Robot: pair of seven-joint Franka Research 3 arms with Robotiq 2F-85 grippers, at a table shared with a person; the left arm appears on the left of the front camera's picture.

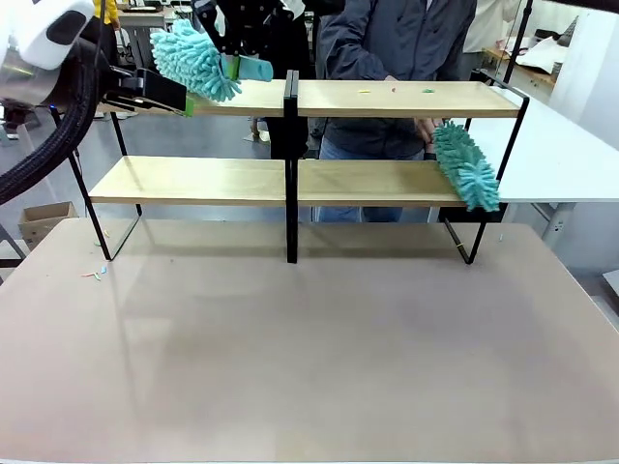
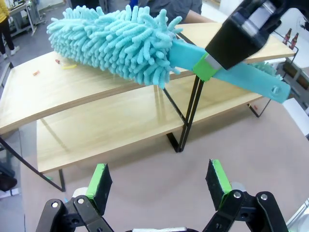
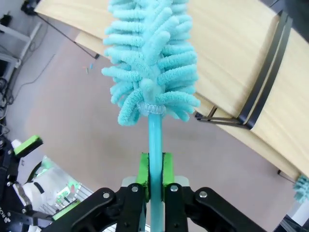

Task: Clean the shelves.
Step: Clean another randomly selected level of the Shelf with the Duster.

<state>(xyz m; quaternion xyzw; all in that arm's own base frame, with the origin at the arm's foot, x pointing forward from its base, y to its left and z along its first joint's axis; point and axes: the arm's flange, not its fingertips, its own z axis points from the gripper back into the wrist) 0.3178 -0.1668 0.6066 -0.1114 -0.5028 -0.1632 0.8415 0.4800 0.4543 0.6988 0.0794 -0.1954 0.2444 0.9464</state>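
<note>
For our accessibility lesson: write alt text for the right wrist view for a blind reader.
The right gripper is shut on the thin handle of a fluffy teal microfibre duster, whose head reaches over the light wooden, black-framed shelves on a beige table.

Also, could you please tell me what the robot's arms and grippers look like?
The left arm has a white shell and a black ribbed hose. The left gripper and right gripper are black and jointed, with bright green pads on two fingers.

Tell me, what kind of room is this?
Probably a robot lab or workshop. The robot's right gripper holds a fluffy duster by wooden shelves on a big table, and a person opposite holds a second duster.
</note>
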